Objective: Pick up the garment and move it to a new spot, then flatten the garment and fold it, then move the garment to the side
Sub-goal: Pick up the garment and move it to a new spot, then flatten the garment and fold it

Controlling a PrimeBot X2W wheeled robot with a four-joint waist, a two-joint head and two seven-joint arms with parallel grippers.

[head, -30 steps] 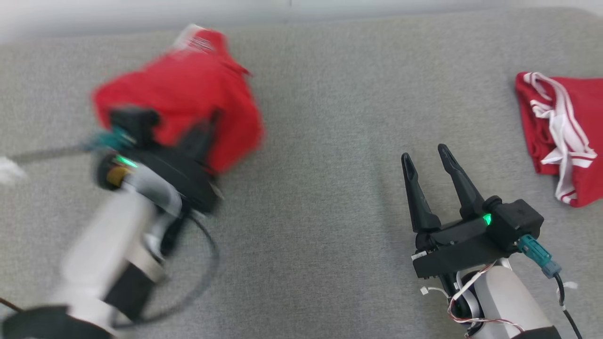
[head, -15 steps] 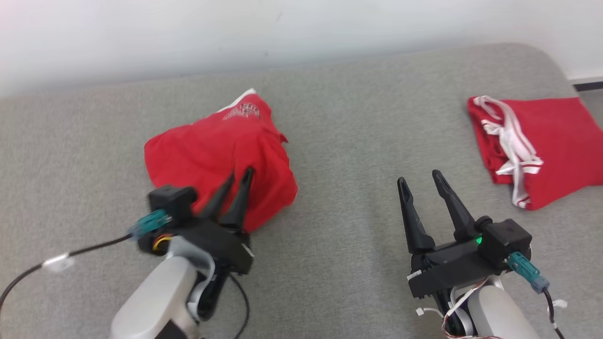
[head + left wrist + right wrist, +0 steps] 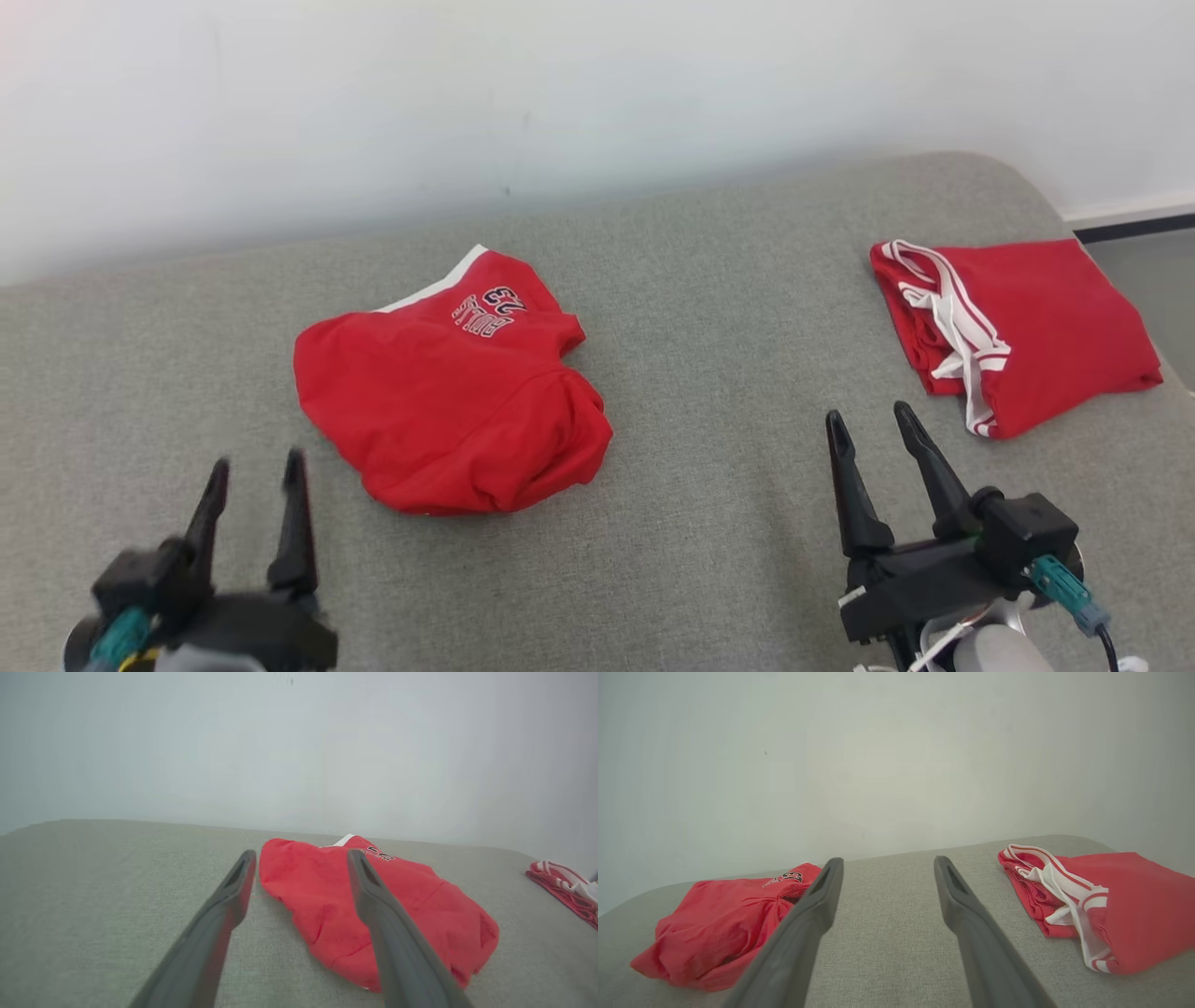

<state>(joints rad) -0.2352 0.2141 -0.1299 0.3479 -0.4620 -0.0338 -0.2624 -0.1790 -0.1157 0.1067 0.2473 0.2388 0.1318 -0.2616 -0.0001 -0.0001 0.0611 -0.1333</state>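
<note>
Head view: crumpled red jersey garment with white trim and upside-down lettering (image 3: 448, 411) lies heaped on the grey woven cushion (image 3: 709, 541), left of centre. The left gripper (image 3: 258, 459) sits near its near-left edge, jaws apart, holding nothing. The right gripper (image 3: 866, 413) is likewise spread and empty, well apart from it. A second, folded red garment with white stripes (image 3: 1027, 327) sits far right. Left wrist view: garment directly ahead beyond the fingers, not touched. Right wrist view: garment off to the left, folded one to the right. Judgement: relocation looks done; flattening has not begun. Next move calls for each gripper to pinch an opposite edge and draw the heap out.
</note>
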